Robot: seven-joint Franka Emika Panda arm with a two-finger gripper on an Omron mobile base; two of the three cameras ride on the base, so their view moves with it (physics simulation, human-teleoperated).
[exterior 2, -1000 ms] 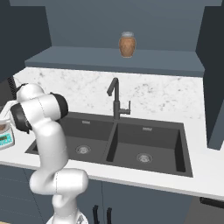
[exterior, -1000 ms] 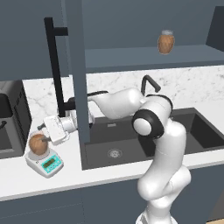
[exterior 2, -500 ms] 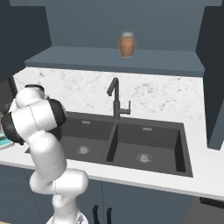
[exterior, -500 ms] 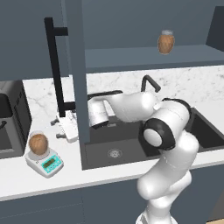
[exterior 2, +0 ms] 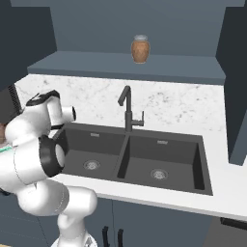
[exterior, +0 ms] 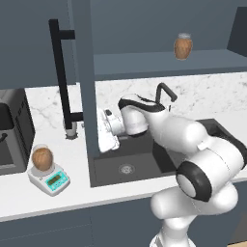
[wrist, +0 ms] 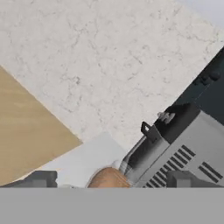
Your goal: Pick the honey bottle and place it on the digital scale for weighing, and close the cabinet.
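Nearest the base, the white marble-patterned tabletop [exterior: 43, 193] carries the small white box-shaped digital scale [exterior: 49, 179] with its teal front display. On its round weighing plate stands a rounded amber-brown honey bottle [exterior: 42, 157] with a short pale lid, upright and free of the robot. Just beside the scale, to the left, sits a large black boxy appliance [exterior: 14, 130].

Further in, the white arm reaches left over the black double sink [exterior 2: 140, 157]. Its end effector [exterior: 107, 137] sits at the inner side of the open dark slate-blue cabinet door [exterior: 88, 91], part-hidden by the door's edge. In the hand view the two dark finger tips [wrist: 38, 178] stand wide apart with nothing between them, so the jaws are open; the amber jar and the appliance lie beyond them.

The door's long black vertical bar handle [exterior: 60, 79] faces outward. A black curved tap [exterior 2: 127, 108] rises behind the sink.

Farthest back, a second amber-brown jar [exterior 2: 140, 48] rests upright on the cabinet's inner shelf [exterior 2: 125, 67].
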